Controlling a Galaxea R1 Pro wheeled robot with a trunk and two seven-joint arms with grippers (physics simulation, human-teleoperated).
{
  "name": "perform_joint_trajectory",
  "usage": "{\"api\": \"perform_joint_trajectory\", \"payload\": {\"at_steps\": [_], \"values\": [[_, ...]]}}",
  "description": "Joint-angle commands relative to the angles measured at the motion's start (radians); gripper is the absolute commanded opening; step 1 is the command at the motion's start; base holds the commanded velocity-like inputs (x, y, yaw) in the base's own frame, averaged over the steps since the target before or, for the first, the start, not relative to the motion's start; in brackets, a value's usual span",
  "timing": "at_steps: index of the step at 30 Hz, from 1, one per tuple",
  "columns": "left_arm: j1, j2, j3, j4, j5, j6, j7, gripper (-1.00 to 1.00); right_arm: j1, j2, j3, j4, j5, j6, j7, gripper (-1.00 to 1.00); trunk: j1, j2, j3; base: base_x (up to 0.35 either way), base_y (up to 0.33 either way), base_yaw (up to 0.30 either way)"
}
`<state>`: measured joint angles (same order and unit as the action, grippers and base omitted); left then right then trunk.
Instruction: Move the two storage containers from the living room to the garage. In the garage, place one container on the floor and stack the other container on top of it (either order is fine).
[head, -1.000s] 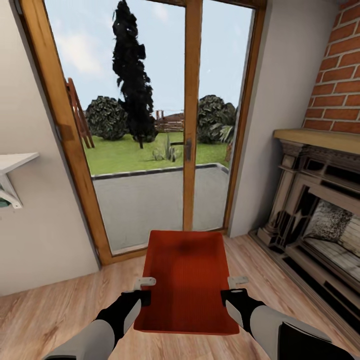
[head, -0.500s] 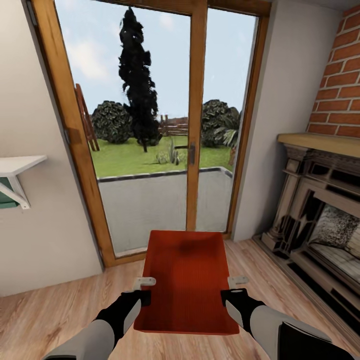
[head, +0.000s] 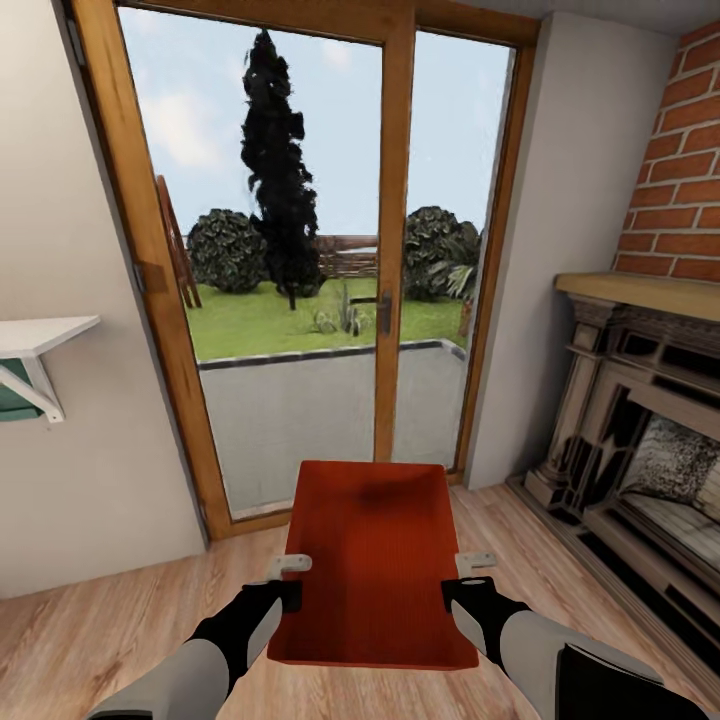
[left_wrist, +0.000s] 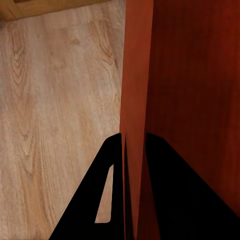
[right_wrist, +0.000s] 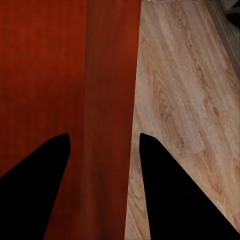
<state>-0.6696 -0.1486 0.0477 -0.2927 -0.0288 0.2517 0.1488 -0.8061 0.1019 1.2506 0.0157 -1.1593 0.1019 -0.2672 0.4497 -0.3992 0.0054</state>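
Observation:
One orange-red storage container (head: 370, 560) is held above the light wood floor, in front of me, long side pointing toward the glass doors. My left gripper (head: 290, 582) is shut on its left wall, and my right gripper (head: 462, 580) is open around its right wall. In the left wrist view the black fingers (left_wrist: 112, 175) pinch the thin wall of the container (left_wrist: 190, 75). In the right wrist view the right gripper (right_wrist: 104, 137) straddles the wall of the container (right_wrist: 45, 65). This is the living room.
Wood-framed glass doors (head: 390, 300) stand straight ahead, showing a garden. A brick fireplace (head: 640, 440) with a mantel fills the right side. A white wall shelf (head: 40, 335) juts out at the left. Wood plank floor (head: 100, 630) lies open on both sides.
The whole view has shifted: doors, shelf and fireplace slid slightly right and sit a bit farther off, so the camera moved. The container stays in the same place between both grippers.

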Motion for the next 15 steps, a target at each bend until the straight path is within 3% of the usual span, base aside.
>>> {"api": "perform_joint_trajectory", "payload": {"at_steps": [1, 15], "values": [[0.001, 0.0, 0.006, 0.001, -0.019, 0.008, 0.017, -1.0, -0.001, 0.001, -0.017, -0.002, 0.001, -0.059, 0.003, -1.0, 0.0, -0.001, 0.0, 0.0, 0.0, 0.0], [0.001, 0.0, 0.006, 0.001, -0.019, 0.008, 0.017, -1.0, -0.001, 0.001, -0.017, -0.002, 0.001, -0.059, 0.003, -1.0, 0.0, -0.001, 0.0, 0.0, 0.0, 0.0]]}}
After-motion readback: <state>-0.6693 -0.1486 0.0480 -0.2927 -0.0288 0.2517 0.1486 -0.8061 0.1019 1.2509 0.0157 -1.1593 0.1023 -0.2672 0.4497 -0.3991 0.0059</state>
